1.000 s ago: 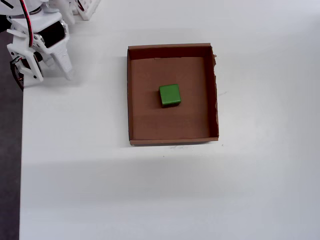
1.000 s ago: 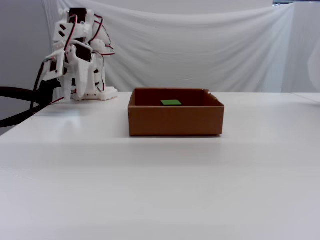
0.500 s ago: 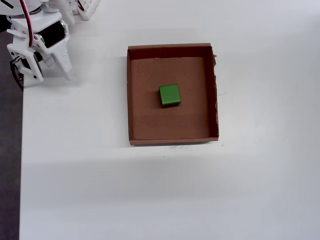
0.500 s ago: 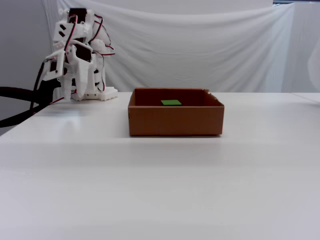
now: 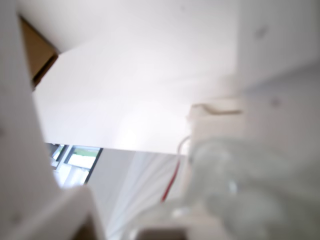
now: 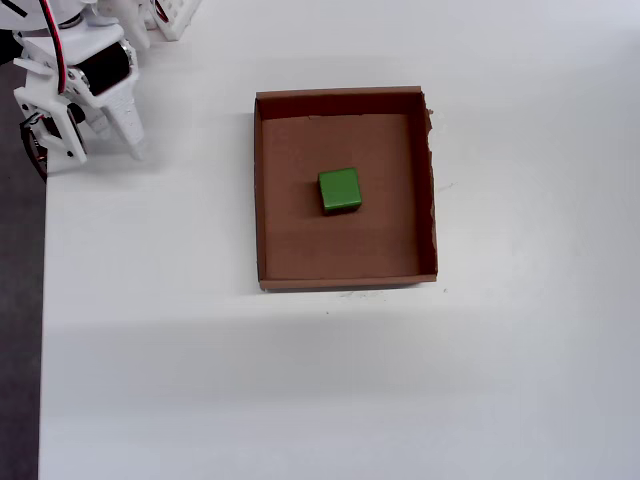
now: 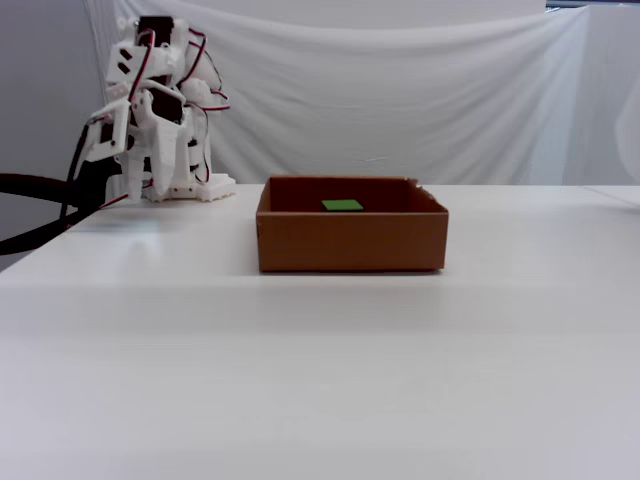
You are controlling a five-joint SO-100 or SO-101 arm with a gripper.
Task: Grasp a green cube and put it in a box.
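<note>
The green cube (image 6: 339, 189) lies flat on the floor of the box (image 6: 260, 200), near its middle; in the fixed view only the cube's top (image 7: 343, 205) shows over the box wall (image 7: 350, 240). My gripper (image 6: 135, 148) is folded back at the arm's base, far left of the box, with its jaws apart and nothing between them. It hangs tip-down in the fixed view (image 7: 165, 180). The wrist view is blurred; it shows a white finger (image 5: 20, 150) and a brown corner of the box (image 5: 37, 50).
The table's left edge (image 6: 45, 300) runs just below the arm's base. A dark cable (image 7: 30, 185) leaves the base to the left. A white cloth backdrop (image 7: 400, 90) hangs behind the table. Red wires (image 7: 205, 95) loop off the arm.
</note>
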